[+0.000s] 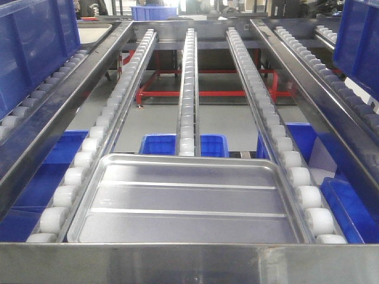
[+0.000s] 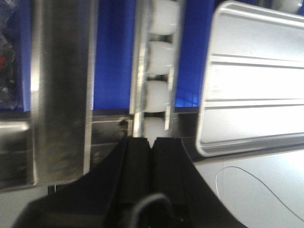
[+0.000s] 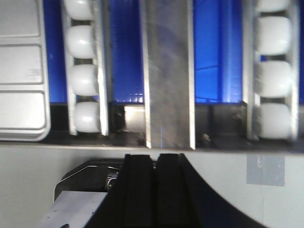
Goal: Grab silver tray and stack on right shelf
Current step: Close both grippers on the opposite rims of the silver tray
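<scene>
The silver tray [image 1: 189,201] lies flat on the right shelf, across the white roller rails [image 1: 186,89], its near edge against the stainless front lip [image 1: 189,263]. Two raised ridges cross its floor. Neither gripper shows in the front view. In the left wrist view my left gripper [image 2: 152,138] is shut on nothing, just in front of the lip, with the tray [image 2: 256,85] up to its right and apart from it. My right gripper [image 3: 155,156] is also shut and empty, below the lip, with the tray's corner [image 3: 21,71] far to its left.
Large blue bins sit on the neighbouring lanes at upper left [image 1: 35,41] and upper right [image 1: 358,41]. Blue crates [image 1: 160,144] and a red frame [image 1: 177,93] stand below the rack. Steel divider beams [image 2: 61,95] [image 3: 168,71] run between lanes.
</scene>
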Tool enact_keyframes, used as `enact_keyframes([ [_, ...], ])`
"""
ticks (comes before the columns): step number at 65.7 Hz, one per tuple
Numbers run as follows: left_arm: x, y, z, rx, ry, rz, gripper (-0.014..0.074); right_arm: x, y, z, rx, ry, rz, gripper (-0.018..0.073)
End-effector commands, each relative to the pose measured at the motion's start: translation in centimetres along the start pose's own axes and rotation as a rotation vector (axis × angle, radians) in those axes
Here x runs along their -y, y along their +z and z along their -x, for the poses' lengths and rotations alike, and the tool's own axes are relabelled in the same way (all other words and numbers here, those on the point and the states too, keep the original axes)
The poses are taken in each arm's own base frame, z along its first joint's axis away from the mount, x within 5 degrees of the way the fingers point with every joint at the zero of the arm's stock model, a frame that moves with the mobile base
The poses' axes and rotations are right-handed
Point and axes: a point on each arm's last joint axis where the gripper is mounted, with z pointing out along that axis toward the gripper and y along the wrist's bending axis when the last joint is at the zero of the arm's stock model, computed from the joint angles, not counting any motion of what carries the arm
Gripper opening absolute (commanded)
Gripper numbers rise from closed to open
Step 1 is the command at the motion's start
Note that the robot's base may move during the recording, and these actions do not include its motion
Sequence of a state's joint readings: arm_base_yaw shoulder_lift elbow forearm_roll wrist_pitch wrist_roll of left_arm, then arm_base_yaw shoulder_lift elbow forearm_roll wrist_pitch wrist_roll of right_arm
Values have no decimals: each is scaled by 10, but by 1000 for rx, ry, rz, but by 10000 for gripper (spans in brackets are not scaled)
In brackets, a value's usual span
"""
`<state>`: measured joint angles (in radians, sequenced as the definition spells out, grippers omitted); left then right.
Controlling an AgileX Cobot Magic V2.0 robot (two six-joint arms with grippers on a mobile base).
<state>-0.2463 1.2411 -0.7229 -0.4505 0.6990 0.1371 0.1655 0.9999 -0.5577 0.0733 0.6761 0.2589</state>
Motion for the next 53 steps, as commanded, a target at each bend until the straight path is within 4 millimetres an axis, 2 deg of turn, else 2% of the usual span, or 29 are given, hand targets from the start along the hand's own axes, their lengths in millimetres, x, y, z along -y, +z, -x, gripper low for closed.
enact_keyframes([
  [1, 24, 3, 7, 69, 10, -24, -93, -17, 3, 22, 70, -3, 50, 77],
  [16, 53, 26, 1, 66, -23, 102, -93, -45, 30, 40, 88, 52, -18, 81],
  [33, 79, 47, 25, 42, 26, 190, -93, -94, 51, 48, 52, -16, -14, 81],
  [43, 87, 55, 38, 44, 24, 187, -93, -106, 62, 54, 24, 16, 19, 78],
  [53, 89, 56, 41, 48, 27, 184, -93, -113, 71, 54, -12, 9, 37, 78],
])
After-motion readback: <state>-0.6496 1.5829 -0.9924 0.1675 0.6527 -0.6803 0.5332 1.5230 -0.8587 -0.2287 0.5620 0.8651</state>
